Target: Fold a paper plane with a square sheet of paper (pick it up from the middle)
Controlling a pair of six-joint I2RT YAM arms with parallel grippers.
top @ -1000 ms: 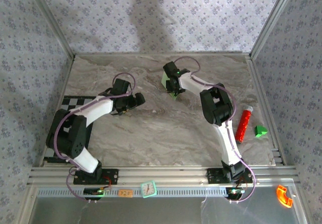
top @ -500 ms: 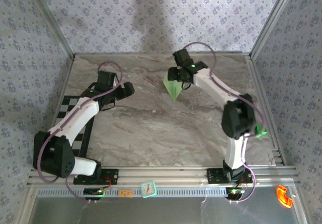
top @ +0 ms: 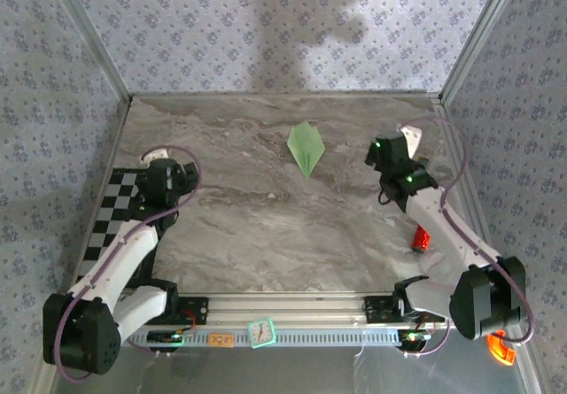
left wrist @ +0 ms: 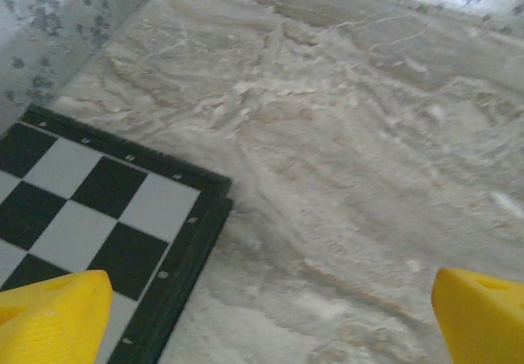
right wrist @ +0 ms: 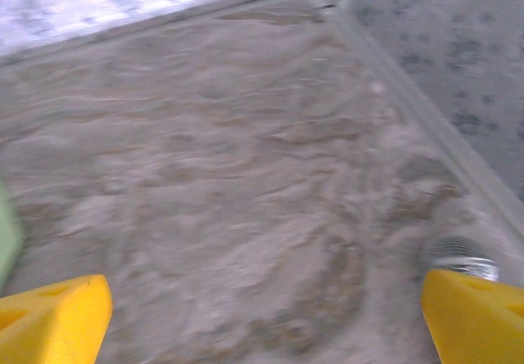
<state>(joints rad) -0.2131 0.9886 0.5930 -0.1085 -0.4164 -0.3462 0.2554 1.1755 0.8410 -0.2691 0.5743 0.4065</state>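
Observation:
The paper plane (top: 306, 148) is a pale green pointed dart with a centre crease. It lies flat on the marble table at the back middle, its point toward the arms, and nothing touches it. My right gripper (top: 390, 152) stands to its right, well apart from it, open and empty. In the right wrist view the yellow fingertips (right wrist: 54, 318) sit wide apart over bare table, and a sliver of the green paper (right wrist: 6, 237) shows at the left edge. My left gripper (top: 165, 171) is open and empty by the checkerboard, its fingertips (left wrist: 52, 316) spread wide.
A black-and-white checkerboard mat (top: 113, 220) lies along the left side, also the checkerboard mat (left wrist: 75, 210) under the left fingers. A red cylinder (top: 421, 236) lies partly under the right arm. A round silver object (right wrist: 455, 253) sits by the right finger. Patterned walls close in three sides.
The right gripper opened and let go of the paper plane, then drew back to the right. The left arm pulled back to the left toward the checkerboard. The plane stays on the table.

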